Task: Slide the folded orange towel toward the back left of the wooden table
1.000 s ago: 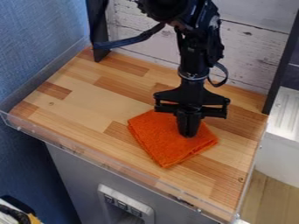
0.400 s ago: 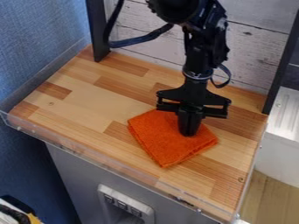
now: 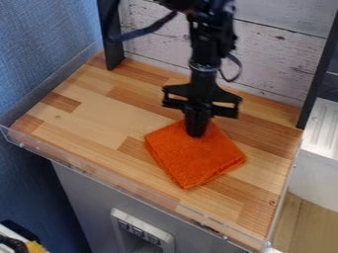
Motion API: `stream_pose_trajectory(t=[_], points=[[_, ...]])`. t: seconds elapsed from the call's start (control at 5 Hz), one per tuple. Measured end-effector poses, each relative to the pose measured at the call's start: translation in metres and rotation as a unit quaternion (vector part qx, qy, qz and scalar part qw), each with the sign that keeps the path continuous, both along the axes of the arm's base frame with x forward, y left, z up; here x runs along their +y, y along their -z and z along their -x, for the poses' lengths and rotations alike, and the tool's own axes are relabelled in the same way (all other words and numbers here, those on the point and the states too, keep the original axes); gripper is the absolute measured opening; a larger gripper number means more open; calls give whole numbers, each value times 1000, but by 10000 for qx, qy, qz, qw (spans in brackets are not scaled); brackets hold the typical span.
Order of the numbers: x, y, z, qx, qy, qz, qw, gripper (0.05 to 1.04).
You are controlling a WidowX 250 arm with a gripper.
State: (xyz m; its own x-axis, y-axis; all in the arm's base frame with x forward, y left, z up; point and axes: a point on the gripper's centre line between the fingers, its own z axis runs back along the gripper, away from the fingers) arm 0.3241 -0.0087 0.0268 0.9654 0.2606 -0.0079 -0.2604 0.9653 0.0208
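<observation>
Shifted up and to the left in the view since the earlier frames: the black two-finger gripper [image 3: 196,135], while the orange cloth [image 3: 198,160] hasn't really been budged. Jaws look pressed together and pointed down at the back part of the cloth, though whether the fabric is actually being touched can't be told from this angle, tbh. The cloth is laid flat, folded into a rough square and turned diamond-wise, on the right half of the butcher-block-style countertop [image 3: 99,113]. That counter is edged along the front by a clear plastic guard [image 3: 142,192] and backed by a whitewashed plank panel [image 3: 277,57], with black uprights [image 3: 113,55] seen at both sides
</observation>
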Motion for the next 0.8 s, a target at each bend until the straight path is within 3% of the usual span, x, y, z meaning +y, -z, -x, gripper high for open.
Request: stream_pose_trajectory(t=[0.4, 0.8], points=[[57, 7, -15, 71, 580, 213, 9981, 59], [107, 11, -22, 33, 1004, 280, 9945, 59]])
